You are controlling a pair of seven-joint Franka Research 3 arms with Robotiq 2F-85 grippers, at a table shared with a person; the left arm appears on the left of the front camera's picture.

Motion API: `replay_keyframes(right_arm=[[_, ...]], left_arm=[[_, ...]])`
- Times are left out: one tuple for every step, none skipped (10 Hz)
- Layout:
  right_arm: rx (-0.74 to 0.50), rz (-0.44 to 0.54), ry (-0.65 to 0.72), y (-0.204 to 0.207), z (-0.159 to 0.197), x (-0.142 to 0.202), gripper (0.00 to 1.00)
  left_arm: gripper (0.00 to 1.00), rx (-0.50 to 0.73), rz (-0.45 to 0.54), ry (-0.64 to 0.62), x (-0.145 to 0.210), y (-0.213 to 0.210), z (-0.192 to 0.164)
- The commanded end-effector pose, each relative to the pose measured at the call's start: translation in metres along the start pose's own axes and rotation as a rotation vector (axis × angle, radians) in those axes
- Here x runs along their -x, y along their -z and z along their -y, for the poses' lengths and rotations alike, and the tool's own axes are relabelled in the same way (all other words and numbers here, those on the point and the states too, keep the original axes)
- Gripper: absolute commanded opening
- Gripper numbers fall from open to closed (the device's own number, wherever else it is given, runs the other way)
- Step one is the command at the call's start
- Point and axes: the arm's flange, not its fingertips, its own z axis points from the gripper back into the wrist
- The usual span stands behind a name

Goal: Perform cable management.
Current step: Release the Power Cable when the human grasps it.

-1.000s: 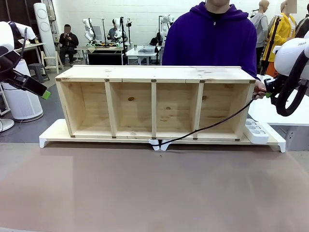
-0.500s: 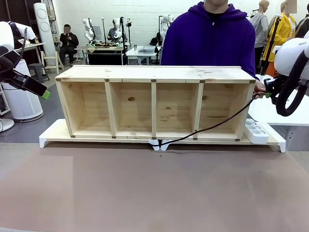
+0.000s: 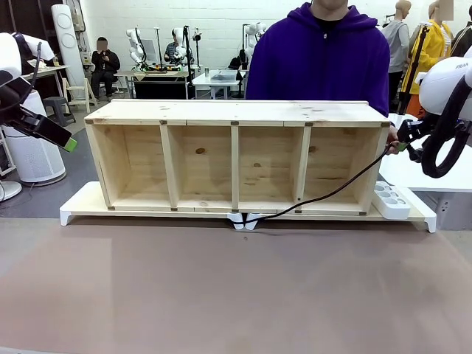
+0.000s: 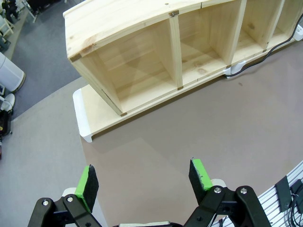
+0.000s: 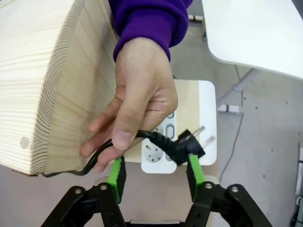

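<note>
Cable [image 5: 156, 138] | right gripper [image 5: 154, 172] jaws just released, now wide | person's hand [image 5: 137, 101] holds plug at 12 o'clock | handover done | left gripper [image 4: 144, 182] wide, empty

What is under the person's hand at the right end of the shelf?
Under the hand, which pinches the cable near its plug, lies the white power strip on the wooden base. The hand covers part of the strip's sockets.

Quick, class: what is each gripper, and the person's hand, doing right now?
Left gripper: open, empty.
Right gripper: open, around the plug.
Person's hand: holding the cable.
</note>
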Motion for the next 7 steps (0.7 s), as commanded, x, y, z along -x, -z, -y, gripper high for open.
replay_keyframes(right_arm=[[-0.020, -0.012, -0.006, -0.0028, 0.0029, -0.0039, 0.91], [-0.001, 0.031, -0.012, -0.0025, 0.0029, -0.0038, 0.97], [-0.006, 0.031, -0.011, -0.0026, 0.0034, -0.0025, 0.97], [0.000, 0.001, -0.002, -0.0007, 0.0000, -0.0003, 0.97], [0.000, 0.001, -0.002, -0.0007, 0.0000, -0.0003, 0.97], [0.000, 0.001, -0.002, -0.0007, 0.0000, -0.0003, 0.97], [0.000, 0.001, -0.002, -0.0007, 0.0000, -0.0003, 0.97]], left_arm=[[1.00, -0.004, 0.009, -0.002, -0.0017, 0.0017, 0.0001], [1.00, -0.004, 0.009, -0.002, -0.0017, 0.0017, 0.0001], [1.00, -0.004, 0.009, -0.002, -0.0017, 0.0017, 0.0001], [1.00, -0.004, 0.009, -0.002, -0.0017, 0.0017, 0.0001], [1.00, -0.004, 0.009, -0.002, -0.0017, 0.0017, 0.0001], [1.00, -0.004, 0.009, -0.002, -0.0017, 0.0017, 0.0001], [1.00, -0.004, 0.009, -0.002, -0.0017, 0.0017, 0.0001]])
